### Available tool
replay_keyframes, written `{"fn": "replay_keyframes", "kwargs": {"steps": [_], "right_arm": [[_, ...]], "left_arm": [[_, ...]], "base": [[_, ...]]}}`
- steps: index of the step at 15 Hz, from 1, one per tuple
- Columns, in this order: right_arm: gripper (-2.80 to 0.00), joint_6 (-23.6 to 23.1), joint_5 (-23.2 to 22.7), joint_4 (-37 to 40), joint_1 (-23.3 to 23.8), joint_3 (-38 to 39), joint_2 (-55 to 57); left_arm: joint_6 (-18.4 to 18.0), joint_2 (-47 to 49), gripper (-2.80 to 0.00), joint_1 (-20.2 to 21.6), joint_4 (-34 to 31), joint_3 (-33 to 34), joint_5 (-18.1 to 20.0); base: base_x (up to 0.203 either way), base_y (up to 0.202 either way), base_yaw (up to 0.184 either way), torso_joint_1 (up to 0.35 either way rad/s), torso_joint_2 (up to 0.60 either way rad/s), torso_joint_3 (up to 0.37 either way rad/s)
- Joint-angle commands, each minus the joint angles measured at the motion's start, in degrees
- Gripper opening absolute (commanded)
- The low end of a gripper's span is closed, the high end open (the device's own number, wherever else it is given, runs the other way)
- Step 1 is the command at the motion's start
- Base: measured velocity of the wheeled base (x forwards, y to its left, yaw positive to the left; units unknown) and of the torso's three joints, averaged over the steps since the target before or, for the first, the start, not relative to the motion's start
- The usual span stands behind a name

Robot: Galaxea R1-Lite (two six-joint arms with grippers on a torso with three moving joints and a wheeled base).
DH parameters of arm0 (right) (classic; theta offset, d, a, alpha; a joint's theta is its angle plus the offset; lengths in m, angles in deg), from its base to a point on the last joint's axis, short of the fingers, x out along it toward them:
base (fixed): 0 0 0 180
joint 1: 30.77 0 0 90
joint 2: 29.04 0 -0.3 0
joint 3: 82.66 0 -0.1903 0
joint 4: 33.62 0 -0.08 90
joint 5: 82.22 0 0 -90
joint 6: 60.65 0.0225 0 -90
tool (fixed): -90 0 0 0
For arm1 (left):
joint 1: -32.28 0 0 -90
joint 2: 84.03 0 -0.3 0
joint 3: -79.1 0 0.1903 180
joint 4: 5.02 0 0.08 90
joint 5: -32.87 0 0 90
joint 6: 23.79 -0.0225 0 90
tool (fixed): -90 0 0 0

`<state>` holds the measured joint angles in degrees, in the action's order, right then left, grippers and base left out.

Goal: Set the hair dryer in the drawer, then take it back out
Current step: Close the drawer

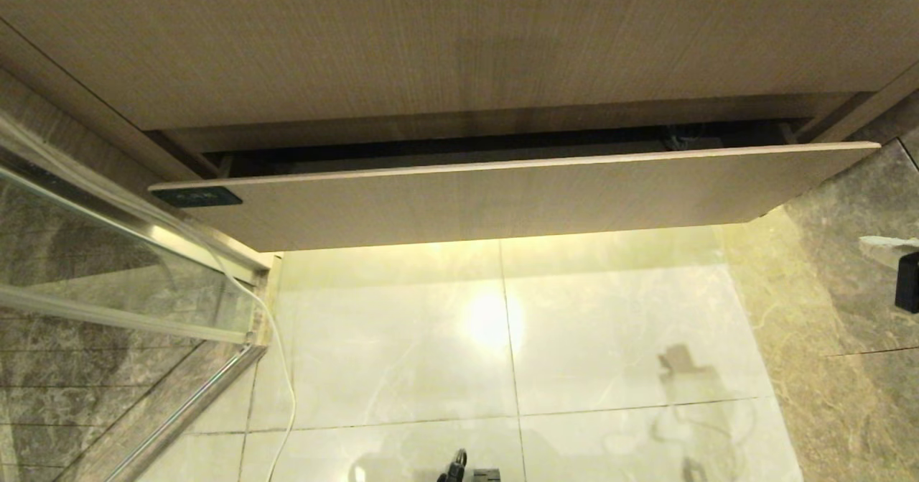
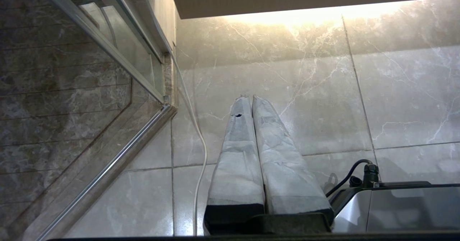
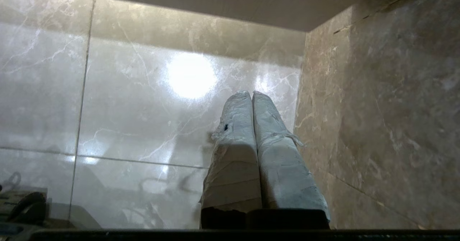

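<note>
With both grippers, left gripper (image 2: 248,98) and right gripper (image 3: 251,93), pinched closed on nothing, slide the wide light-brown wood drawer (image 1: 502,198) open more first.

Left gripper (image 2: 249,99): fingers pressed together along their whole length, tips touching, nothing between them. Wrapped in pale, worn tape, small dark hole on one finger (image 2: 238,126). Points down, hanging above the floor near the robot's base.

Right gripper (image 3: 251,94): same, taped fingers (image 3: 235,133) closed tip to tip, empty, tape frayed at the edges. Points down and forward, on the right side. Only a small part of it shows at the head view's right edge.
</note>
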<state>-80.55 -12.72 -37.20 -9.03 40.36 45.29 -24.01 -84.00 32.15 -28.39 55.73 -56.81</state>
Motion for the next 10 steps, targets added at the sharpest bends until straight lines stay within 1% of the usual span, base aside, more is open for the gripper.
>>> {"fn": "replay_keyframes", "kwargs": {"steps": [1,2,4,6,8,10], "right_arm": [[-2.8,-0.64,-0.21,4.2,-0.55,1.24,-6.14],[-2.8,-0.8,-0.22,8.16,-1.5,0.94,-7.93],[-2.8,-0.93,-0.06,12.57,-2.16,-0.06,-11.65],[-2.8,-1.08,0.1,18.99,-3.1,-2.98,-16.75],[-2.8,-1.69,0.3,24.47,-5.88,-6.43,-21.09],[-2.8,-5.59,0.68,26.3,-6.64,-7.58,-24.29]], "left_arm": [[0.02,-0.02,-2.8,0.01,0.0,0.03,0.0],[0.04,-0.02,-2.8,0.04,0.0,0.01,0.02],[-0.02,-0.02,-2.8,0.01,0.0,0.04,-0.01],[0.03,-0.02,-2.8,-0.04,0.0,0.07,0.02],[-0.04,-0.02,-2.8,-0.02,0.0,0.0,0.02],[0.04,-0.02,-2.8,-0.05,0.0,0.0,0.02]], "base": [[0.0,0.0,0.0,0.0,0.0,0.0],[0.0,0.0,0.0,0.0,0.0,0.0],[0.0,0.0,0.0,0.0,0.0,0.0],[0.0,0.0,0.0,0.0,0.0,0.0],[0.0,0.0,0.0,0.0,0.0,0.0],[0.0,0.0,0.0,0.0,0.0,0.0]]}}
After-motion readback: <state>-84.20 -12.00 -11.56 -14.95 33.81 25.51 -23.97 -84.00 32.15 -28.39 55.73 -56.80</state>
